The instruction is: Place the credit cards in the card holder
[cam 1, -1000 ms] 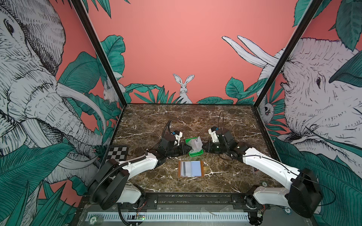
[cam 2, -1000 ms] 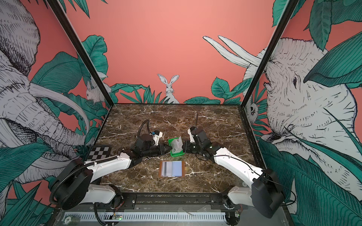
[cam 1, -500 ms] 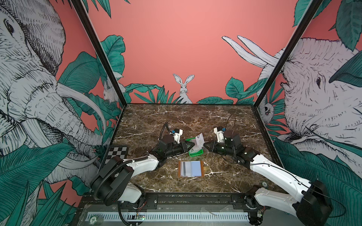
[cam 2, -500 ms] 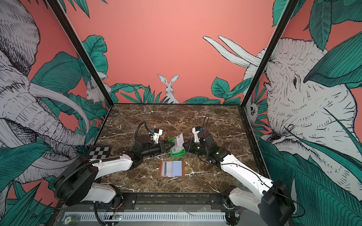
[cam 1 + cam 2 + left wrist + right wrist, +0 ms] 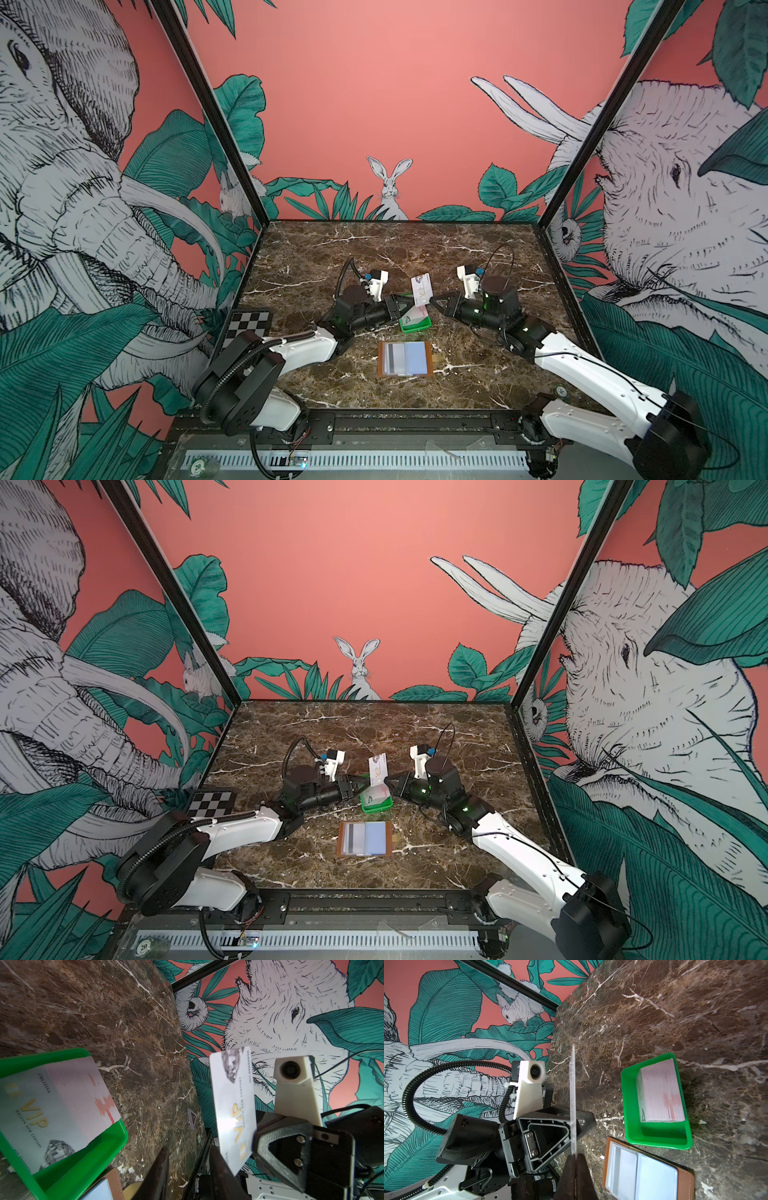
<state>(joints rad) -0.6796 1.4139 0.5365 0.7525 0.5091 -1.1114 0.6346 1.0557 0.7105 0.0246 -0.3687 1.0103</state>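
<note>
1. White card stood on edge above the green tray, slightly higher than a second before, when it leaned low against the tray.
2. The right gripper was clamped on the card's lower edge, with both jaws pressed flat against the plastic.
3. The left gripper had widened over that same second. Its jaws stood apart with a clear gap. The card ran close along one jaw, and whether it still touched could not be told.
4. Judgement: the handover from left to right was nearly complete, and the card's weight rested on the right gripper alone.
5. The stack of cards remained in the tray. The card holder lay open and flat on the marble table, just beside the tray on the robot's side. A grey-striped card and a pale blue card showed in its clear sleeves.
6. Judgement: the left gripper needed to back away without dragging the card. The right gripper could then carry it down to a sleeve.
7. Caution: a thin card pinched at one edge could pivot in the grip.
</note>
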